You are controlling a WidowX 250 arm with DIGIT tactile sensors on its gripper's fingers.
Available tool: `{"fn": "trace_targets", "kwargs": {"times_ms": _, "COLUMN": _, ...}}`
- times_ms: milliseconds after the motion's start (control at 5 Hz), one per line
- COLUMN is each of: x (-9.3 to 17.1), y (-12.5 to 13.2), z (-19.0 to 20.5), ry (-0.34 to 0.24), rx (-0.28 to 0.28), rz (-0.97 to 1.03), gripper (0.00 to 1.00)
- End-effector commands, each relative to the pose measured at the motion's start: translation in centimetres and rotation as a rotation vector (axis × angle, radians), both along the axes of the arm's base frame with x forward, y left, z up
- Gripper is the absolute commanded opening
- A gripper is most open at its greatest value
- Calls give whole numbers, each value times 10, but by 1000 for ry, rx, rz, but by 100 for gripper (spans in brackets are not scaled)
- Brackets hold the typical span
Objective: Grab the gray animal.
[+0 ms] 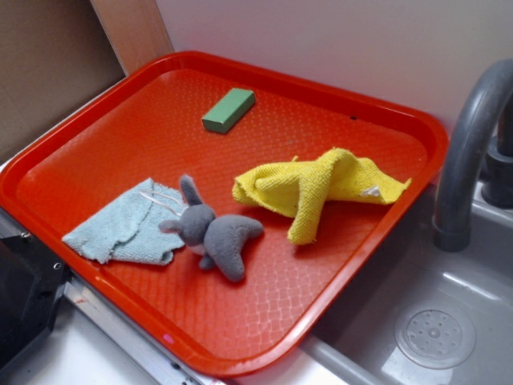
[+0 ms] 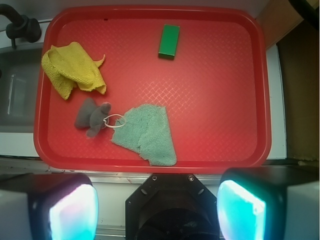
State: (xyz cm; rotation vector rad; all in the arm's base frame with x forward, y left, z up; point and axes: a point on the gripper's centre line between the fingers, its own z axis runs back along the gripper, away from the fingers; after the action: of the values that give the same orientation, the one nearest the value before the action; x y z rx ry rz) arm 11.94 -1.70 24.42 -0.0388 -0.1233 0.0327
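- Pale wall (image 1: 337, 40) backs a counter where a red plastic tray (image 1: 72, 156) with a waffled floor sits beside a grey sink (image 1: 473, 265); a curved grey faucet (image 1: 469, 136) rises at the right edge of the exterior view.
- On the tray, the gray animal (image 1: 216, 234) lies on its side in the near-left part, long ears pointing toward the far side, rounded body toward the near right, pale whiskers fanned out to its left.
- Its head and whiskers touch the edge of a light-blue cloth (image 1: 128, 228), which lies flat and folded just to its left, close to the tray's near-left rim.
- To the right of the animal, near but apart, a yellow knitted cloth (image 1: 321, 188) is bunched up, one strip draped toward the near side.
- A green rectangular block (image 1: 228, 110) lies alone toward the far side of the tray, well apart from the three soft items.
- In the wrist view the gripper (image 2: 159, 212) hangs high above the tray's near rim, its two fingers (image 2: 65, 212) spread wide with nothing between them, pads glowing cyan.
- From that view the animal (image 2: 91, 116) lies left of the gripper's centre line, between the yellow cloth (image 2: 72, 70) and the blue cloth (image 2: 147, 132).
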Motion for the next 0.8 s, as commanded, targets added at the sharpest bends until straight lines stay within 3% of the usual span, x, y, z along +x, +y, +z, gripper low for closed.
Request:
{"fn": "trace_targets", "kwargs": {"times_ms": 0, "x": 0, "y": 0, "z": 0, "ry": 0, "rx": 0, "rz": 0, "gripper": 100}}
{"fn": "trace_targets", "kwargs": {"times_ms": 400, "x": 43, "y": -29, "z": -27, "ry": -149, "rx": -28, "rz": -499, "gripper": 100}}
{"fn": "trace_targets", "kwargs": {"times_ms": 600, "x": 56, "y": -61, "z": -53, "ry": -132, "rx": -13, "rz": -751, "gripper": 100}}
